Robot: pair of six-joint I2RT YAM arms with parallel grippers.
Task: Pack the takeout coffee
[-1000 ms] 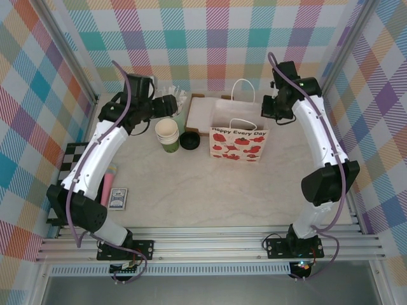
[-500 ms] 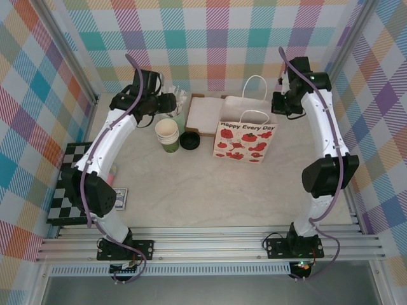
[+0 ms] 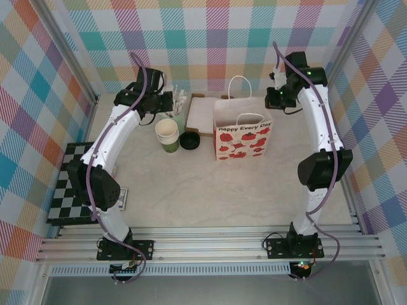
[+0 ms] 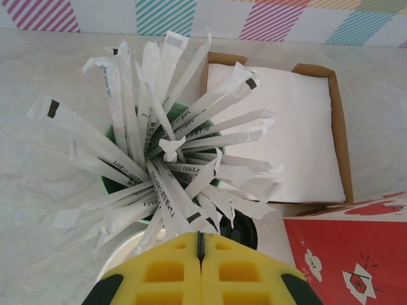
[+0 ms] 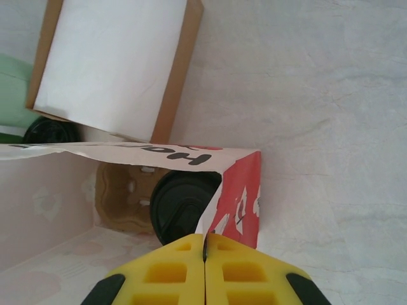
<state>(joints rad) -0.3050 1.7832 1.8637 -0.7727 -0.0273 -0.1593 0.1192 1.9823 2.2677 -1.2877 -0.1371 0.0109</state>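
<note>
A low stack of spare lids stands on the surface point(image 3: 203, 190), just beside the stacked cups point(image 3: 167, 133) and in front of the napkin box point(image 3: 200, 113), with the bag point(image 3: 240, 143) close on its right.

I'd treat the coffee as a soft paper wall under a slick plastic lid. It is light if empty and sloshy if full, and I cannot tell which. A hard squeeze would dent it or pop the lid, so I would take it around the body just below the lid rim, gently, and keep it level.

Left jaws are closed on nothing, hovering over the packet cup point(image 4: 159, 171). Spare black lids peek out beneath the packets.

Right jaws are closed too. The bag's rim runs straight into their seam, so I judge they pinch it.

Inside the bag I see a cardboard carrier point(image 5: 124, 197) and a black lid point(image 5: 181, 213). That is the coffee.

The surface is pale, smooth stone-look, and likely slippery. Plaid walls point(image 3: 210, 38) close in tightly. A chessboard point(image 3: 67, 194) lies at the left, well apart.
</note>
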